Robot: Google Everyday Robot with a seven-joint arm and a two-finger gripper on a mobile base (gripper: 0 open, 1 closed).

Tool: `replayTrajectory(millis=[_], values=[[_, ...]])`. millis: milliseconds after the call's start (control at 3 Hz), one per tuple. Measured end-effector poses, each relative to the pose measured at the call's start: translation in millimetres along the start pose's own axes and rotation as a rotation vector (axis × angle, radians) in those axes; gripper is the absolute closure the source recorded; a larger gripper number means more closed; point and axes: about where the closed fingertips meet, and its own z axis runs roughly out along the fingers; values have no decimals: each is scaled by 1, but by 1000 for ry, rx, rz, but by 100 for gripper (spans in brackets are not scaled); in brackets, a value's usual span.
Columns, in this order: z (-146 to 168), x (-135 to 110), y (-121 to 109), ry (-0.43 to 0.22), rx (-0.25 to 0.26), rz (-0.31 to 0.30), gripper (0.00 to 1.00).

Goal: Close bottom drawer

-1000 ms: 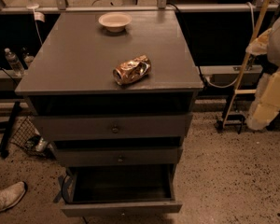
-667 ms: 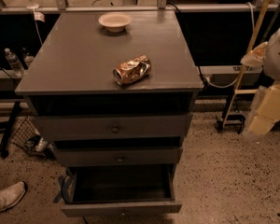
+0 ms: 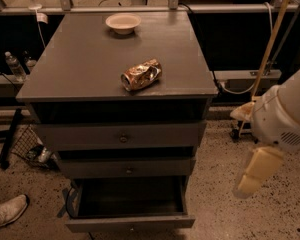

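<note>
Lowered since a second ago, your gripper (image 3: 253, 176) hangs right of the open bottom drawer (image 3: 130, 223); it is fully open.

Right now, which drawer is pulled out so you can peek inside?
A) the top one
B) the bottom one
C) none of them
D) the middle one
B: the bottom drawer sticks out and its dark inside shows, while the top drawer and middle drawer show only their fronts. The gripper hangs to the right of the cabinet, not touching it.
</note>
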Motion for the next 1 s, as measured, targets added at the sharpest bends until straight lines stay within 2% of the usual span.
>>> replayTrajectory(millis=[333, 667, 1000], values=[[85, 12, 24, 5, -110, 51, 0], [140, 23, 35, 15, -163, 104, 0], [140, 22, 35, 15, -163, 104, 0]])
